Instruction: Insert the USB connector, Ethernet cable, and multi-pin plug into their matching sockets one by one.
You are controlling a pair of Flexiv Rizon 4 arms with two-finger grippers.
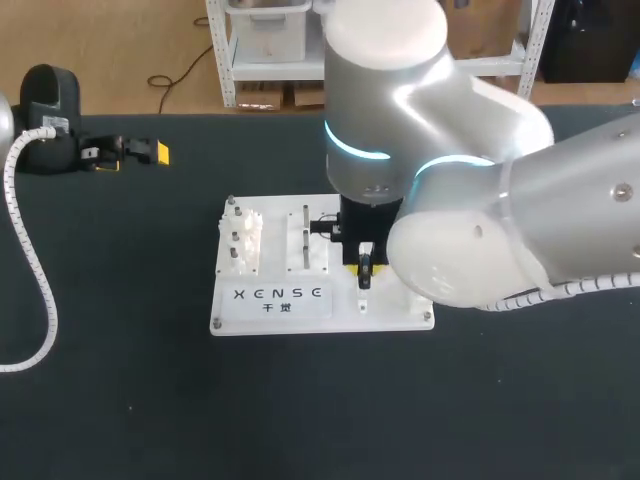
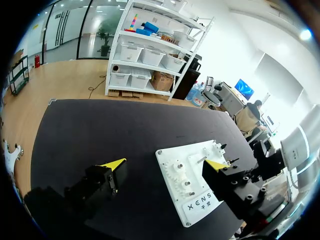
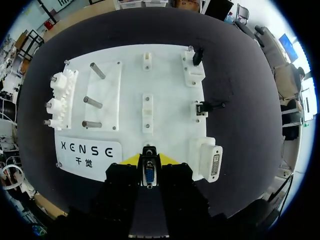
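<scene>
You'll find the board (image 1: 300, 315) mid-tabletop (image 1: 120, 400). Your left hand (image 1: 135, 152) sits at the far left, well apart from it. Your right hand (image 3: 148, 161) is over the board's near edge, with the multi-pin plug (image 3: 148, 175) gripped between its fingers and the socket (image 3: 212, 161) just right.

In the head view the right arm (image 1: 480, 220) hides the board's (image 1: 270, 300) right end but not the right gripper (image 1: 364, 268); its black body, a yellow sliver and a dark plug end show below it. From the right wrist, the multi-pin plug (image 3: 149, 175) sits pinched between the fingers, its body buried, its pins too small to count. Behind the left gripper (image 1: 130, 155), the left arm (image 1: 45, 105) is cut off by the edge.
</scene>
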